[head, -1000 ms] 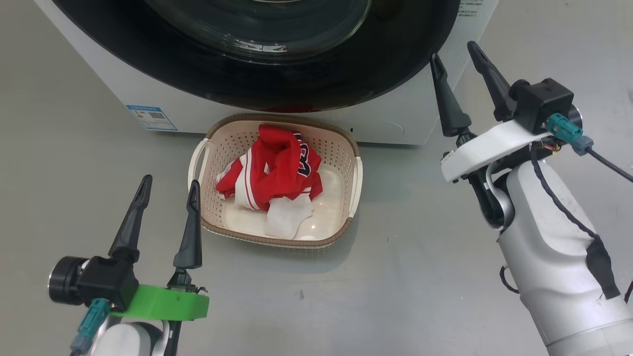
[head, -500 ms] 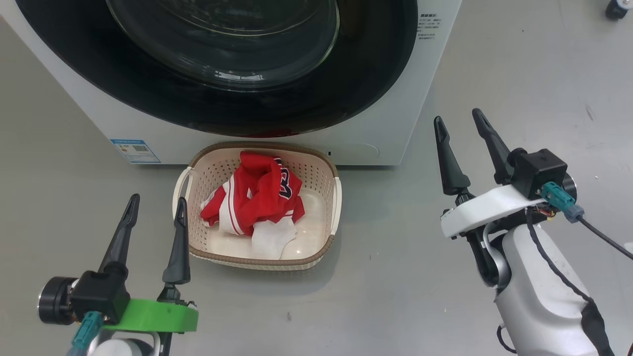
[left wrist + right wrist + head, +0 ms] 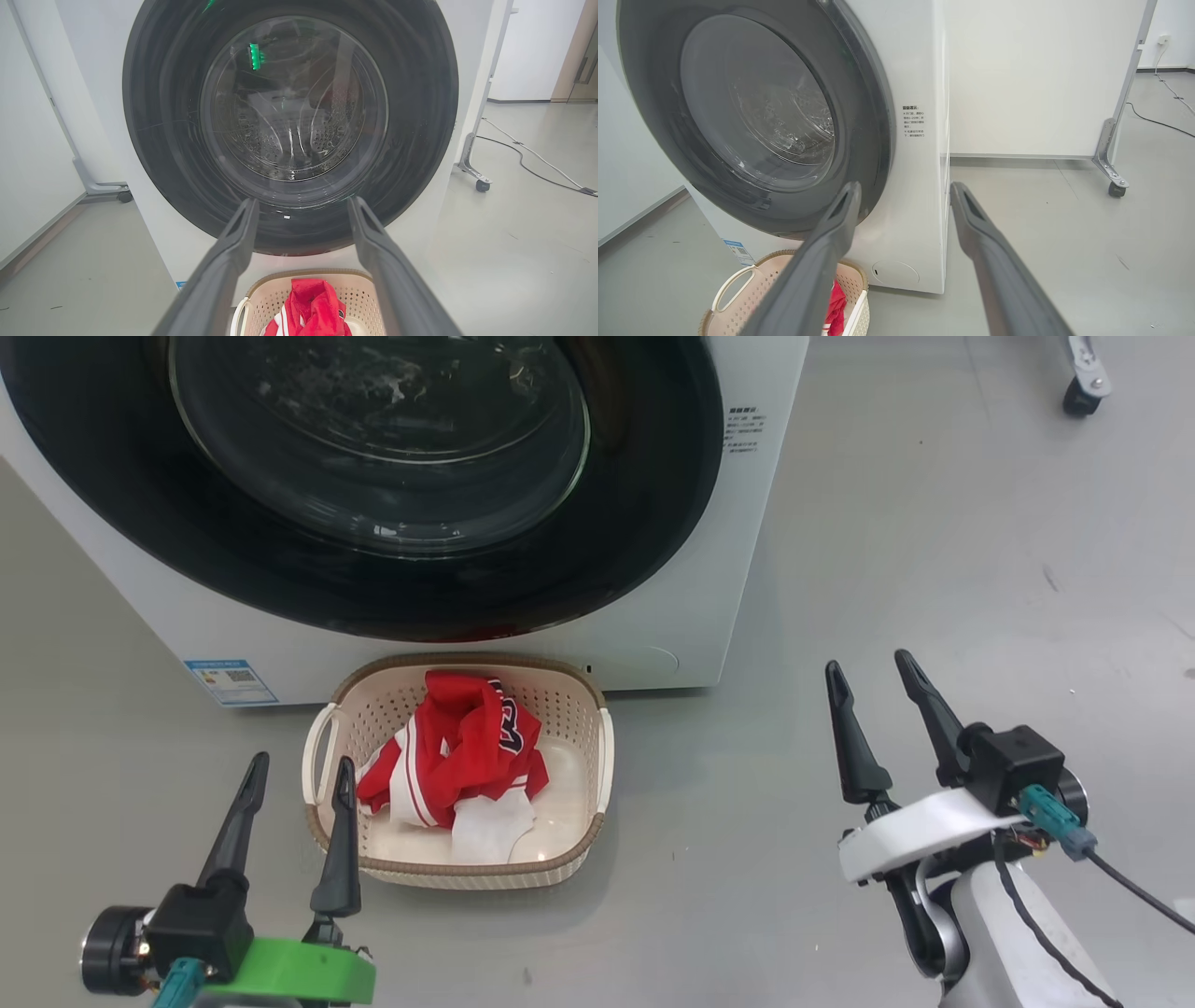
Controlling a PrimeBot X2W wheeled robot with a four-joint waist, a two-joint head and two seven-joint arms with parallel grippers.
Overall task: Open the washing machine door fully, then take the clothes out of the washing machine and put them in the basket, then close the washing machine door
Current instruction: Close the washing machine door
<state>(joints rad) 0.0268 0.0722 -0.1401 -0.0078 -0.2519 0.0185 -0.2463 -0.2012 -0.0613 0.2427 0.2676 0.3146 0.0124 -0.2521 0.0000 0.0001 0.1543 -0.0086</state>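
washing machine door (image 3: 373, 457): shut flat against the front of the washing machine (image 3: 719, 607); the steel drum shows through its glass.
red jersey (image 3: 457, 747): bunched up inside the basket (image 3: 568, 709).
white cloth (image 3: 485, 831): in the basket too, touching the jersey's near edge.
basket: on the grey floor (image 3: 887, 541), just in front of the machine, below the door's lower rim.
left claw (image 3: 302, 763): fingers spread wide, holding nothing, just beside the basket's left handle.
right claw (image 3: 867, 662): fingers spread wide, empty, over bare floor, well to the right of the basket.
blue label (image 3: 231, 681): lower left corner of the machine's front.
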